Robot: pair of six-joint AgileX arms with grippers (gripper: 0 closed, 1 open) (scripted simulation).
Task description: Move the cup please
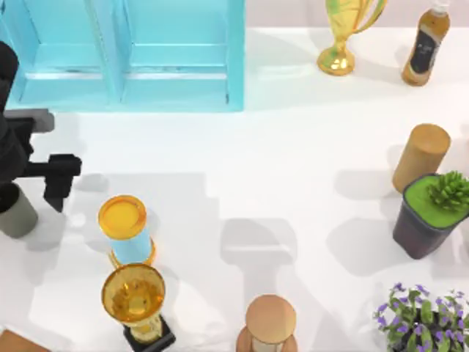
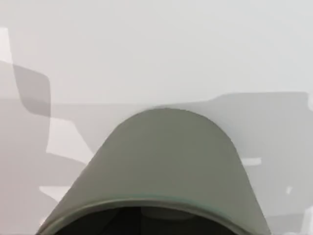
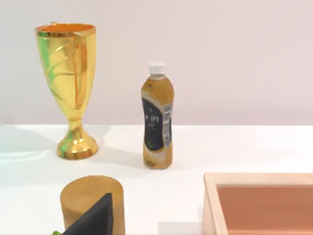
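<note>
The cup [image 1: 17,218] is a small plain grey-olive tapered cup standing on the white table at the far left edge. My left gripper [image 1: 9,195] hangs right over it, its black arm coming down along the left edge and the cup's dark mouth showing just in front of the gripper. In the left wrist view the cup [image 2: 166,161] is very close, with its outer wall and dark rim showing.
A blue cabinet [image 1: 124,55] stands at the back left. Near the cup are a yellow-topped blue object [image 1: 126,231] and a gold trophy [image 1: 135,301]. Another trophy [image 1: 341,37], a bottle [image 1: 425,48], a wooden cylinder [image 1: 420,156] and a potted succulent [image 1: 429,220] stand on the right.
</note>
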